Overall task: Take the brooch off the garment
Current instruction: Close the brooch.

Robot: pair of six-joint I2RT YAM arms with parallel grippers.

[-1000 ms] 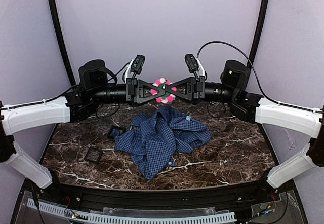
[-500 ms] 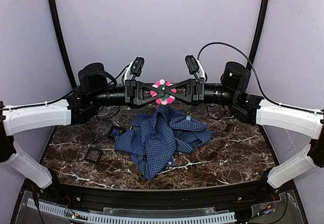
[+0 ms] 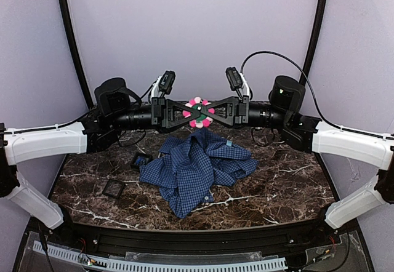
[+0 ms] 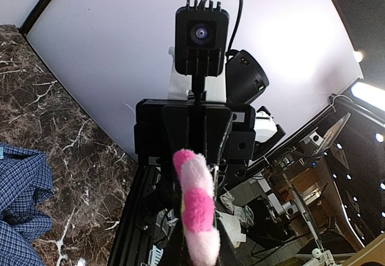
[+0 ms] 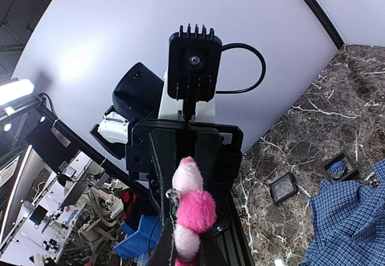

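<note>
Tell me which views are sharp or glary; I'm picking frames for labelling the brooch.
Top external: evenly lit, sharp, brooch small but clear. Left wrist: brooch close and soft, bright glare on the wall, curved edges. Right wrist: likewise, glare upper left.

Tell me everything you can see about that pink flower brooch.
The brooch is a small flower of fuzzy, rounded petals, hot pink alternating with pale pink, around a dark centre. It looks like soft plush. It is held up in the air, pinched from opposite sides by the left gripper and the right gripper, both shut on it. It is above the garment, which lies crumpled below, and does not touch it.
</note>
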